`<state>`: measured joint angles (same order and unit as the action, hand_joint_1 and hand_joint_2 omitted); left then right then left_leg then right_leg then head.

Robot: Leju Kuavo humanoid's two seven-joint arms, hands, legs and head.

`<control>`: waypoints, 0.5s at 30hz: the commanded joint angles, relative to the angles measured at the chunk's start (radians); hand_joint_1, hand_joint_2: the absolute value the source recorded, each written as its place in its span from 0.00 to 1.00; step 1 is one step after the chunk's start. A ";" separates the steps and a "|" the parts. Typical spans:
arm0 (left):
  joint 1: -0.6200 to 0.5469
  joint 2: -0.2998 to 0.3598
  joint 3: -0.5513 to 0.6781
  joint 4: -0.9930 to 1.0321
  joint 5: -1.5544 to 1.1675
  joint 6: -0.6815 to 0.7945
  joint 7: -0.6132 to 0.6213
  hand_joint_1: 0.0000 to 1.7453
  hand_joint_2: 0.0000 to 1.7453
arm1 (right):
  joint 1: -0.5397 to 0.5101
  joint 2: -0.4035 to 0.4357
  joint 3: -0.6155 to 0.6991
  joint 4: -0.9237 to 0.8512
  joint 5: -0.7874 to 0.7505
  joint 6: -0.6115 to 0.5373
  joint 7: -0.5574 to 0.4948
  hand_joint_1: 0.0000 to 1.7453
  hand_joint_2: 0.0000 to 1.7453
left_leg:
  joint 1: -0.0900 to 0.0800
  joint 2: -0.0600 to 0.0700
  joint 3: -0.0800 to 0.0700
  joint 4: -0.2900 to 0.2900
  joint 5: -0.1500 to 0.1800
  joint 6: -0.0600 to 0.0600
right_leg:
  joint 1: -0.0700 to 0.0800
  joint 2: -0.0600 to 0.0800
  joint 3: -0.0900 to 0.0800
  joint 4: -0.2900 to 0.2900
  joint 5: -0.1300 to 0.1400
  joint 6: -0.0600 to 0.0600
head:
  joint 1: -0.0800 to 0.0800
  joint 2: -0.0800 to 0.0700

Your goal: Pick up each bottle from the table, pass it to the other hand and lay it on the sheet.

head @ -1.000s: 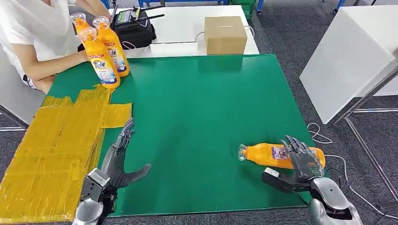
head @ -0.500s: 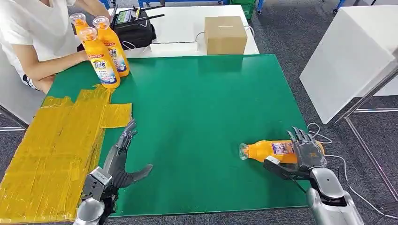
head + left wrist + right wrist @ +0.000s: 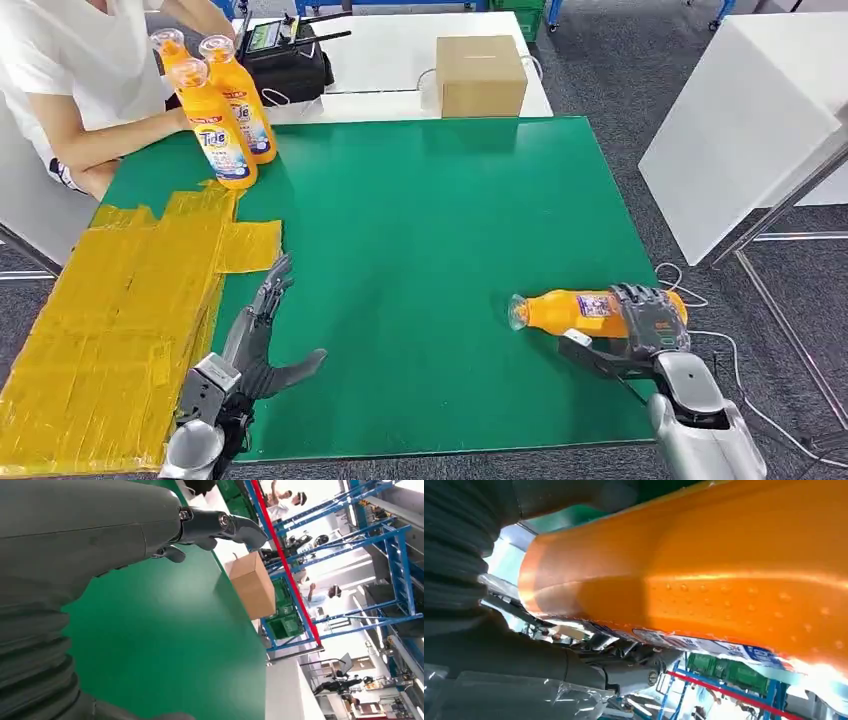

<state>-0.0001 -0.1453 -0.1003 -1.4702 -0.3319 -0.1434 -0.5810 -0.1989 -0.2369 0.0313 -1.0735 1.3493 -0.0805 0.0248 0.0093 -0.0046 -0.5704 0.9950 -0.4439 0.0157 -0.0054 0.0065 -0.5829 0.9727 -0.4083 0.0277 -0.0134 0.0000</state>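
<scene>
Far left there's the yellow sheet [image 3: 120, 310] spread over the corner of the green bench [image 3: 420, 230] with nothing laid on it so far, and up at the back edge three more orange bottles [image 3: 225, 110] stand upright next to a person's forearm [image 3: 110, 140]. Just in from the sheet sits the left robot hand [image 3: 258, 340] — wide open, fingers stretched out well above the mat, thumb sticking out sideways, holding nothing. Behind it all, off the mat, a cardboard box [image 3: 480, 75].

Over on the right is where the action is: one orange bottle [image 3: 575, 312] lies on its side near the front right corner, cap end pointing toward the middle of the bench. The right robot hand [image 3: 640, 330] is wrapped over its fat end, fingers curled on top and thumb underneath — the right wrist view is basically all orange plastic, so the grip looks real.

So I'd call this the pick-up step of the first bottle, bottle looks like it's not off the mat yet. Next it needs a clean lift without the bottle rolling out, then a swing toward the middle so the open left hand can take it
</scene>
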 commanded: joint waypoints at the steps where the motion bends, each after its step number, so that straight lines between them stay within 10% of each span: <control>1: -0.042 -0.001 0.031 0.067 -0.002 -0.004 0.006 0.00 1.00 | -0.064 0.021 0.003 0.146 0.002 0.022 -0.011 1.00 1.00 | 0.000 0.000 0.004 -0.001 -0.001 0.000 | 0.001 0.000 0.004 -0.002 0.000 0.000 | 0.000 0.000; 10: -0.046 0.000 0.034 0.072 0.000 -0.005 0.006 0.00 1.00 | -0.102 0.039 0.011 0.195 -0.004 -0.012 -0.040 1.00 1.00 | 0.001 0.000 0.007 -0.002 -0.001 0.000 | 0.001 -0.001 0.008 -0.003 -0.001 -0.001 | 0.000 0.000; 15: -0.063 0.007 0.016 0.081 0.001 -0.021 0.008 0.00 1.00 | -0.138 0.183 -0.042 0.151 -0.195 -0.091 -0.170 1.00 1.00 | 0.001 0.005 0.006 -0.001 -0.001 -0.001 | 0.001 0.004 0.005 -0.002 0.001 -0.001 | 0.000 0.000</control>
<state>-0.0101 -0.1453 -0.0973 -1.4641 -0.3311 -0.1450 -0.5806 -0.2681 -0.2216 0.0320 -0.9899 1.3267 -0.1168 -0.0245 0.0094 -0.0043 -0.5680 0.9949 -0.4440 0.0157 -0.0054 0.0066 -0.5798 0.9727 -0.4083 0.0276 -0.0130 0.0000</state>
